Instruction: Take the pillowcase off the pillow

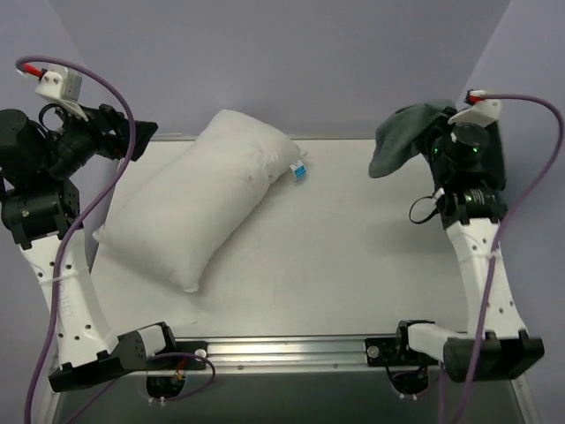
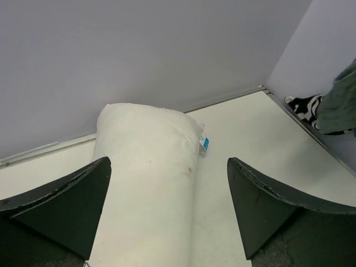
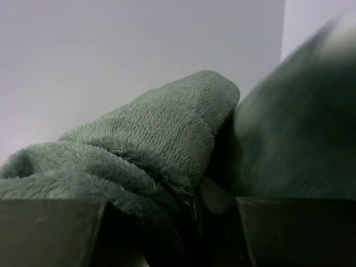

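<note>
Judging the task from the overhead view, we rate the stripping step as done. The pillow (image 1: 199, 199) lies bare and white on the desk (image 1: 353, 256), set diagonally from the middle of the far edge toward the left edge. Its blue-and-white tag (image 1: 298, 170) points toward the centre of the far edge. The pillowcase (image 1: 402, 137), a dark green fleece, is entirely off the pillow and well apart from it, bunched in the air above the far right corner.

What remains, in our judgement, is only to set the pillowcase down and retire the arms.

The right gripper (image 3: 194, 228) carries the fleece. Its fingers are nearly shut, with the cloth heaped over and between them and hiding the tips. We read it as pinched, not draped.

The left gripper (image 2: 168, 167) hangs above the far left corner with its fingers spread and nothing between them.

Count: one pillow, one pillowcase, one tag, two grippers.
</note>
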Available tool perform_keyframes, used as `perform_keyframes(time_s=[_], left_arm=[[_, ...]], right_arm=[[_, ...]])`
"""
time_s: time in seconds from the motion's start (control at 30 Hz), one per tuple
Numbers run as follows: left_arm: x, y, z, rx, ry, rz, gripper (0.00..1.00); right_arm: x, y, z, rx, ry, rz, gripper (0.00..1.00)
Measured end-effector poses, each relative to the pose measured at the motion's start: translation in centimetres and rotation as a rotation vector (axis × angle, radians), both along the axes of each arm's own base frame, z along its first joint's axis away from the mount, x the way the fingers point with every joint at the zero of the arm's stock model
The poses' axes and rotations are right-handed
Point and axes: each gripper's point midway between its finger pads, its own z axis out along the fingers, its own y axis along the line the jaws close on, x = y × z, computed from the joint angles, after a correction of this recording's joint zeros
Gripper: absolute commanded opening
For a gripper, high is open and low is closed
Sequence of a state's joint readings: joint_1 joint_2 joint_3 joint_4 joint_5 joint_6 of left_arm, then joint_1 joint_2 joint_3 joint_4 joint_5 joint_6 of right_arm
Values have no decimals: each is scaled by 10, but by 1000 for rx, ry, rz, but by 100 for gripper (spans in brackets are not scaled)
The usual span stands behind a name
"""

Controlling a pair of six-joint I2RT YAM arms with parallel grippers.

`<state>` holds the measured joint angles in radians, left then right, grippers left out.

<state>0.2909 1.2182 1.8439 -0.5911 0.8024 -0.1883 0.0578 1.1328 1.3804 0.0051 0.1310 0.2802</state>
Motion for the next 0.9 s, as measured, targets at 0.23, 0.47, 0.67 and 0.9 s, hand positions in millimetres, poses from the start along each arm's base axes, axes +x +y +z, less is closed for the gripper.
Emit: perform_keyframes(time_s=[0.23,0.47,0.67,0.9], left_arm=[[14,11,-28,8,61,45,94],[15,14,-29,13,64,62,94],[19,19,-38,34,74,82,94],[29,45,-98,96,188,216,94]], right_arm=[[68,7,-253,6,682,114,0],[91,101,-125,-34,459,390,0],[66,82,29,-7,56,372,6],[54,42,-137,48,413,201,100]])
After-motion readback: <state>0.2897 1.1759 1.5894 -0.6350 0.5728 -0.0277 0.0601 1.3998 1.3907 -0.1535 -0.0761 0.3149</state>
